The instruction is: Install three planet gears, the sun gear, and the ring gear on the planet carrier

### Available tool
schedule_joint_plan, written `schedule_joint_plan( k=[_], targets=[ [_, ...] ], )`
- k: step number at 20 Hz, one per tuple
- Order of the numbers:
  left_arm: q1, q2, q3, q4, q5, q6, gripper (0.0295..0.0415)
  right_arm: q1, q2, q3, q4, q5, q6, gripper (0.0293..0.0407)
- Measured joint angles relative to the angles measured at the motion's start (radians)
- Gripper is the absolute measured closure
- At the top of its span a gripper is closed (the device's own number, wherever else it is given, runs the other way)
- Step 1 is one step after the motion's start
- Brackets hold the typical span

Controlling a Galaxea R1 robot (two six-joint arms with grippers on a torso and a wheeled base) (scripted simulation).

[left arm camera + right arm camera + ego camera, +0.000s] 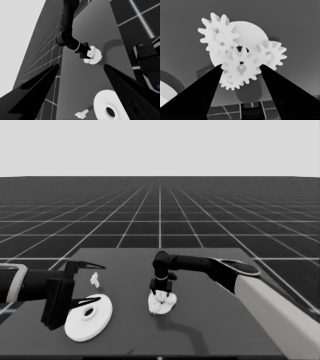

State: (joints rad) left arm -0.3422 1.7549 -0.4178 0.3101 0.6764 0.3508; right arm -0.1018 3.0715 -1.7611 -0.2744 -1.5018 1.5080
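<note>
Holding the centre gear (241,68) in my right gripper (241,67) over the smaller round part (247,32); mistimed teeth could jam on neighbours. Left gripper (85,285) waits wide.

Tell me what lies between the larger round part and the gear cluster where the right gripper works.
Only bare dark table. The head view shows open surface between the larger round part and the gears under the right gripper; the thin white piece lies farther back.

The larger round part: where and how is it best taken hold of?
Probably by its outer rim, coming down from above. The larger round part lies flat on the table, so only its thin edge or centre hole offers purchase. The parked left end effector hangs over its far side; the near rim is free.
</note>
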Motion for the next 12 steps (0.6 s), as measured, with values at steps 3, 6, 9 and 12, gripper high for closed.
schedule_joint_plan(
  k=[3,6,9,12],
  targets=[
    [0.0,0.0,0.0,0.0,0.0,0.0,0.0326,0.0,0.0,0.0,0.0,0.0,0.031,0.0391],
    [0.0,0.0,0.0,0.0,0.0,0.0,0.0326,0.0,0.0,0.0,0.0,0.0,0.063,0.0391],
    [0.0,0.0,0.0,0.0,0.0,0.0,0.0326,0.0,0.0,0.0,0.0,0.0,0.094,0.0391],
    [0.0,0.0,0.0,0.0,0.0,0.0,0.0326,0.0,0.0,0.0,0.0,0.0,0.126,0.0391]
  ],
)
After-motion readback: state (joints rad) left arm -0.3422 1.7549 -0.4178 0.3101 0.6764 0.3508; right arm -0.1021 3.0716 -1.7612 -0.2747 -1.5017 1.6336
